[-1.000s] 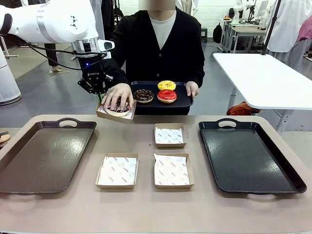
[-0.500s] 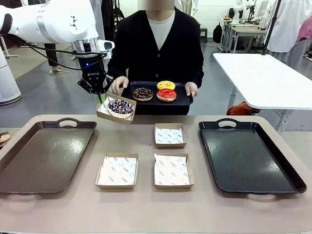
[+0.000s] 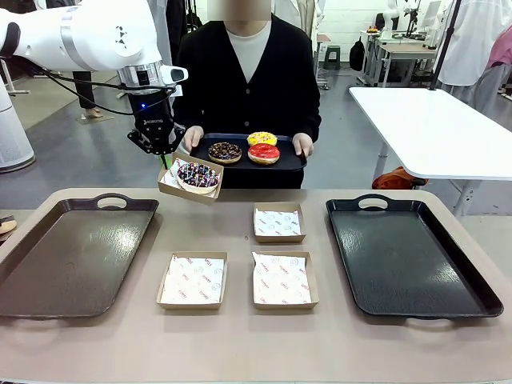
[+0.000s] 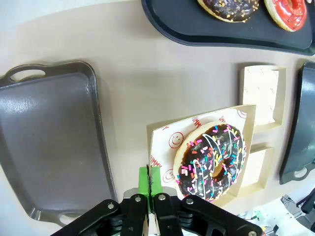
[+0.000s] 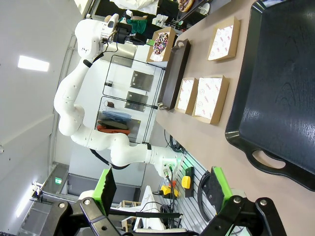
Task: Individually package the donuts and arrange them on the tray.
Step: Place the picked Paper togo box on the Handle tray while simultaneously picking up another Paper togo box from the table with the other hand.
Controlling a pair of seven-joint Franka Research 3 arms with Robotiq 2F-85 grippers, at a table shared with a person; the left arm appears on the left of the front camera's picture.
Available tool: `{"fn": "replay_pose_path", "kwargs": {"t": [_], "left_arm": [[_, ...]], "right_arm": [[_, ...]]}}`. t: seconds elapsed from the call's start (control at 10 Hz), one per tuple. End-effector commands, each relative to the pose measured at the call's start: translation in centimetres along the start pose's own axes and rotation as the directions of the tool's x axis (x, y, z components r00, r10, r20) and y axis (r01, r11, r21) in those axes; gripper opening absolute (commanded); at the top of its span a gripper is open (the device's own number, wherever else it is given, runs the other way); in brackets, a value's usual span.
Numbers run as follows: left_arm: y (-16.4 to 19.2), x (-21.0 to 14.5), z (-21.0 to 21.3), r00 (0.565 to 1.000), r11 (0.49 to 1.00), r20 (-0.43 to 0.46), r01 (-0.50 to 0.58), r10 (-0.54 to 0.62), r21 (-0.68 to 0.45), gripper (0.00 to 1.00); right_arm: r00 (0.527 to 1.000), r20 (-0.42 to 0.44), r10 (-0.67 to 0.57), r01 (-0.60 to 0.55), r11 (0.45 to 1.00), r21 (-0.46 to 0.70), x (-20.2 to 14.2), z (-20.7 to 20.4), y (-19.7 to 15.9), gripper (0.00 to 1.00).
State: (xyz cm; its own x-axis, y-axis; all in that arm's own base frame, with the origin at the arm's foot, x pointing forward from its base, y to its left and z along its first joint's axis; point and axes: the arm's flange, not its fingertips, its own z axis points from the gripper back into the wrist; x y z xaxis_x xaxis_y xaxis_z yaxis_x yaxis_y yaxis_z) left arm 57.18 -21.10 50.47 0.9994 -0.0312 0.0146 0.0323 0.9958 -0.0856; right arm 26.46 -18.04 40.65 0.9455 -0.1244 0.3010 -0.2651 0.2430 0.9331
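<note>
There are four donuts (image 3: 198, 176), four paper-lined boxes (image 3: 192, 280), three trays (image 3: 400, 256) and one person (image 3: 248, 88).

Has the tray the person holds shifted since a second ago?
Yes. The handheld tray slid toward the robot's left, judged against the empty box on the table below it.

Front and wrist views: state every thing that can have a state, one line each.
Left pincer: shut on an edge of the held box.
Right pincer: open, holding nothing.
Held box: in the air, tilted, open.
Sprinkle donut: lying in the held box.
Table boxes: open, paper-lined, no donut inside.
Small tray: held up in the person's hands, three donuts on it.
Side trays: flat on the table.
</note>
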Motion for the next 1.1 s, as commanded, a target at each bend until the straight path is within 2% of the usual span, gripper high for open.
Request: {"fn": "replay_pose_path", "kwargs": {"t": [0.0,0.3,0.4,0.6,0.8,1.0], "left_arm": [[0.1,0.1,0.1,1.0,1.0,0.007,-0.002,0.002,-0.001,0.0],[0.0,0.0,0.0,1.0,1.0,0.0,0.0,0.0,0.0,0.01],[1.6,0.3,-0.2,1.0,1.0,-0.016,0.023,-0.023,0.001,0.01],[5.3,-0.4,0.3,0.999,0.998,-0.003,0.045,-0.045,0.043,0.01],[9.4,-2.3,0.7,1.0,1.0,-0.001,0.026,-0.026,-0.003,0.01],[13.0,-4.6,1.3,1.0,0.999,0.016,0.026,-0.025,-0.031,0.01]], "right_arm": [[1.0,0.01,0.003,-0.003,1.0,0.01,0.1,0.1,0.0,1.0],[1.0,0.0,0.0,0.0,1.0,0.0,0.0,0.0,0.0,1.0],[1.0,-0.023,-0.022,0.02,0.998,-0.065,1.5,-1.6,0.5,1.0],[0.992,-0.105,-0.063,0.045,0.985,-0.165,4.7,-5.8,2.8,1.0],[0.973,-0.201,-0.116,0.059,0.961,-0.271,8.8,-10.8,5.5,1.0],[0.965,-0.239,-0.11,0.011,0.924,-0.382,12.6,-16.0,8.5,1.0]]}}
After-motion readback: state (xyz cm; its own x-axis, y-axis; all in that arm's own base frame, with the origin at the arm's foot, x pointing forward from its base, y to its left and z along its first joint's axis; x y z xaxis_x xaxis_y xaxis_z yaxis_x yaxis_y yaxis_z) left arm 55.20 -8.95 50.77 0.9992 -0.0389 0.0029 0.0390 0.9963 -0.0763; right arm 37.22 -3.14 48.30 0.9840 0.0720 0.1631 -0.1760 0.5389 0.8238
